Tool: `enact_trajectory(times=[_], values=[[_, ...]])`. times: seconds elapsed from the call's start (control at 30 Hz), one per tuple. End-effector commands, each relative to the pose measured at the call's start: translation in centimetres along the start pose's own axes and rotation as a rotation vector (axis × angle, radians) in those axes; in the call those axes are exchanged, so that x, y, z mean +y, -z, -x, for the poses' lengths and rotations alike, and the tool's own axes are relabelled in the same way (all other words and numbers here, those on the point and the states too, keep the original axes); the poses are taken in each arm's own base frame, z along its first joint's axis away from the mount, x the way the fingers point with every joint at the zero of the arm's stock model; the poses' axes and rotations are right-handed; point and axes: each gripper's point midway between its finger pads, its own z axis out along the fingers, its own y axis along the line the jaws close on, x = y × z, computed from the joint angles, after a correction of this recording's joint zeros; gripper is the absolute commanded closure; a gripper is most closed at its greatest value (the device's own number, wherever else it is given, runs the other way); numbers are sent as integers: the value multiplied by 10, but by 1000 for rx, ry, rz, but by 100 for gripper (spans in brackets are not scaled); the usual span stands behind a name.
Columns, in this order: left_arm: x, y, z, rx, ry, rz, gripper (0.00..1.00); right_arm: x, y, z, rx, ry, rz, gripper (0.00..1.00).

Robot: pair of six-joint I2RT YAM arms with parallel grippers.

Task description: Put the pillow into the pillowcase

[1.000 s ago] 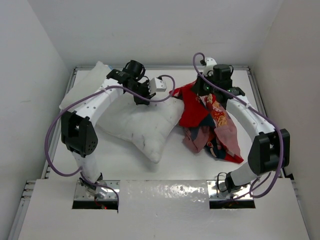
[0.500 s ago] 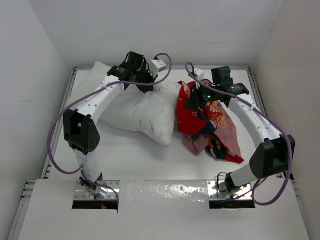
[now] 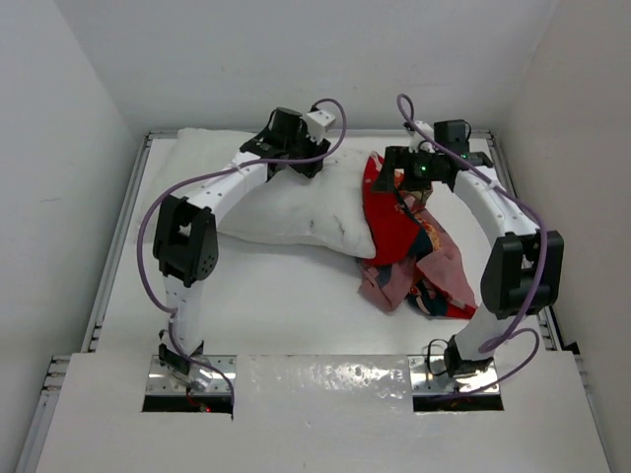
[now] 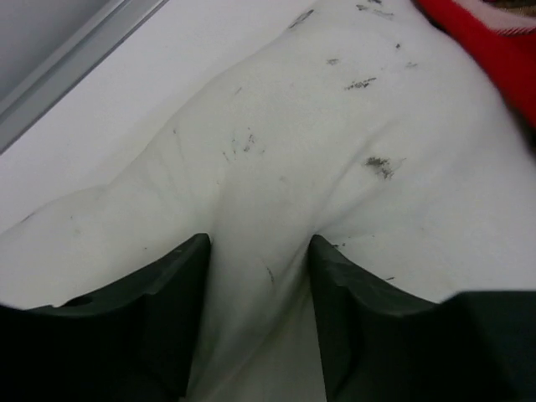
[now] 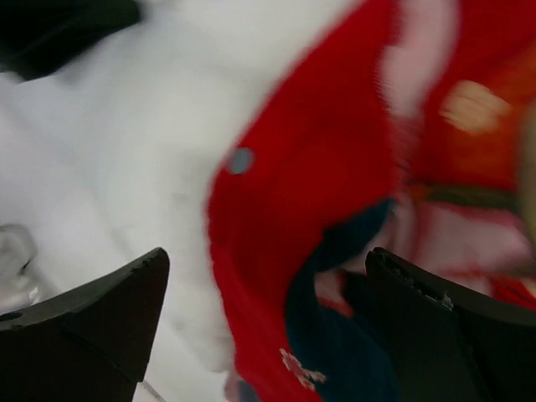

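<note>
speckled pillow (image 4: 335,126) (left wrist close-up), pillowcase (image 3: 392,225) touching

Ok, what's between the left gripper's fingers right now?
In the left wrist view, a bunched ridge of the pillow fills the gap between the fingers of the left gripper.

**Nothing legible for you to read**

You get no word, number, brand or sign in any view. The pillowcase (image 3: 394,225) carries only a picture print, blurred up close, and the dark marks on the pillow (image 3: 296,207) are specks, not letters.
</note>
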Motion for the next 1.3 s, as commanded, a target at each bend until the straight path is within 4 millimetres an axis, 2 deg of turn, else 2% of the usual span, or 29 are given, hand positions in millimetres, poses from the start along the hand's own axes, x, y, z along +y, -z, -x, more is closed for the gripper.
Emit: enact_trajectory(times=[0.0,0.03,0.07,0.1,0.13,0.17,0.2,0.23,0.27,0.3,0.33,0.37,0.4,0.43,0.47,0.5,0.53,0.6,0.63,0.67,0.73,0.9,0.97,1.0,1.03,1.07,1.1,1.17,1.27], values=[[36,22,50,-140,-30,112,50,-28,46,30,-96,21,-318,1],[35,28,45,-109,-38,96,47,-29,52,19,-81,39,-352,1],[37,37,50,-114,-51,94,40,-22,73,23,-124,70,-405,1],[38,44,52,-114,-92,80,40,-19,73,5,-99,88,-425,1],[36,63,59,-122,-124,71,40,-16,79,1,-113,102,-449,1],[32,73,63,-130,-156,58,40,-6,96,0,-166,125,-469,22],[23,82,68,-144,-240,6,40,-4,99,-6,-178,117,-477,50],[12,101,68,-131,-289,-43,50,-7,94,-28,-169,36,-488,90],[2,108,66,-115,-340,-90,66,-8,96,-38,-181,-6,-504,100],[-10,114,62,-90,-449,-132,86,-8,98,-53,-202,-63,-503,100],[-22,124,40,-10,-488,-169,100,-7,97,-60,-210,-97,-497,100],[-32,128,28,31,-549,-188,100,-6,97,-66,-218,-124,-491,70],[-47,129,12,89,-698,-201,100,-6,93,-82,-216,-187,-482,58],[-57,133,-24,165,-759,-223,99,-4,90,-84,-230,-206,-466,51],[-75,132,-37,188,-837,-233,92,-3,86,-90,-224,-221,-452,44],[-71,131,-52,236,-893,-195,80,-3,78,-100,-197,-245,-431,39],[-77,129,-72,264,-913,-209,58,2,73,-102,-192,-274,-411,37],[-87,123,-80,261,-925,-226,38,4,61,-113,-168,-334,-390,29],[-91,115,-82,250,-919,-235,14,4,54,-112,-177,-357,-374,25],[-94,110,-82,244,-906,-243,3,3,50,-113,-182,-377,-365,20],[-100,93,-87,244,-853,-266,0,1,37,-115,-196,-429,-338,13],[-89,58,-97,214,-798,-145,1,-4,10,-124,-194,-508,-284,16],[-79,47,-92,170,-783,-67,12,-7,-3,-134,-156,-530,-270,31],[-76,41,-92,162,-765,-40,21,-8,-7,-129,-169,-521,-255,37],[-75,39,-94,163,-758,-38,61,-8,-12,-127,-165,-520,-242,45],[-74,37,-96,164,-727,-30,94,-9,-20,-132,-137,-524,-233,62],[-72,35,-97,162,-713,-18,100,-10,-21,-126,-135,-500,-226,72],[-71,34,-98,153,-692,-32,100,-10,-22,-125,-95,-483,-216,100],[-53,39,-79,119,-579,6,100,11,-8,-124,-1,-367,-141,100]])
